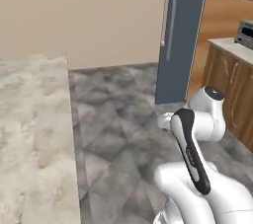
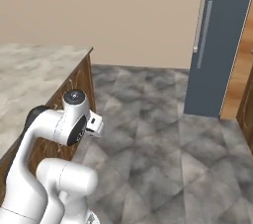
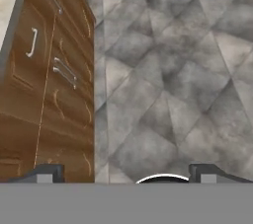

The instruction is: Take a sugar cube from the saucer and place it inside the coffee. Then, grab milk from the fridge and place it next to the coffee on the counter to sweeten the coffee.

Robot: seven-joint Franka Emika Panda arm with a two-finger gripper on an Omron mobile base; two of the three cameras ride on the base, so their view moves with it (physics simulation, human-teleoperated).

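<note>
Wide-open jaws [image 3: 123, 173] grasp nothing, hanging over grey floor tiles [image 3: 168, 85] beside wooden cabinets [image 3: 49, 94]. Above those runs the tabletop [image 1: 29, 134], its end edge facing the fridge [image 2: 222, 45], which stands open well across the floor.

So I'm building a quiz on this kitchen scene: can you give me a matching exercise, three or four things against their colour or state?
Things:
1. tall blue-grey fridge
2. marbled beige stone counter
3. wooden cabinets with silver handles
4. gripper

Descriptions:
a. brown
b. open, holding nothing
c. door open
d. pale and veined

Pairs: 1-c, 2-d, 3-a, 4-b
</note>
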